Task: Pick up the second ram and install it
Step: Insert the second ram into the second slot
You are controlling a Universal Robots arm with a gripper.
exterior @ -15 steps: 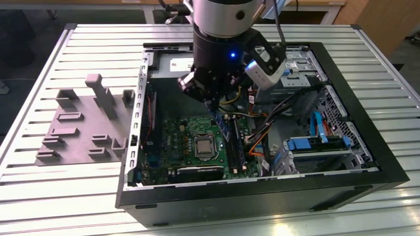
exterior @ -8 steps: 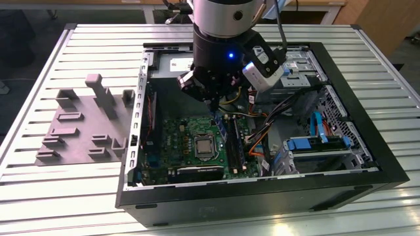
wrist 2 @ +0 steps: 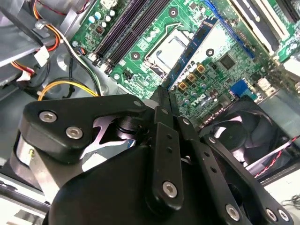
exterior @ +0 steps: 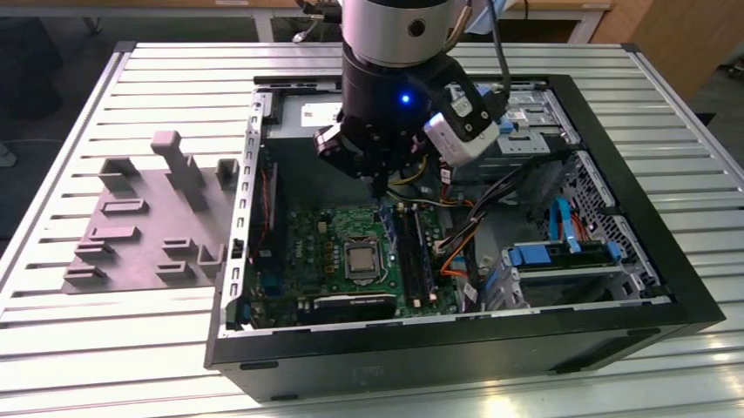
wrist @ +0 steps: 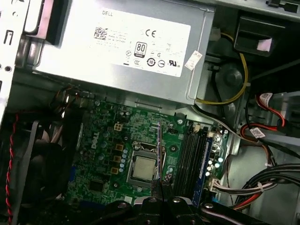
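My gripper (exterior: 378,180) hangs inside the open computer case (exterior: 651,287), above the green motherboard (exterior: 326,252). Its fingers are shut on the second ram (wrist 2: 194,49), a thin dark blue-green stick. In the first wrist view the ram (wrist: 159,150) shows edge-on, over the processor socket (wrist: 143,168), with my gripper (wrist: 159,194) at its base. The long black memory slots (wrist: 187,154) lie just beside it, apart from it. A blue-edged stick (wrist: 206,157) stands in the slot row. In the second wrist view my gripper (wrist 2: 164,96) clamps the stick's end, with the slots (wrist 2: 122,28) further off.
A grey moulded tray (exterior: 139,226) with raised blocks lies on the slatted table at the exterior view's left. The power supply (wrist: 122,37) sits behind the board. Orange, yellow and black cables (exterior: 465,244) run beside the slots. A black fan (wrist 2: 239,136) is near the gripper.
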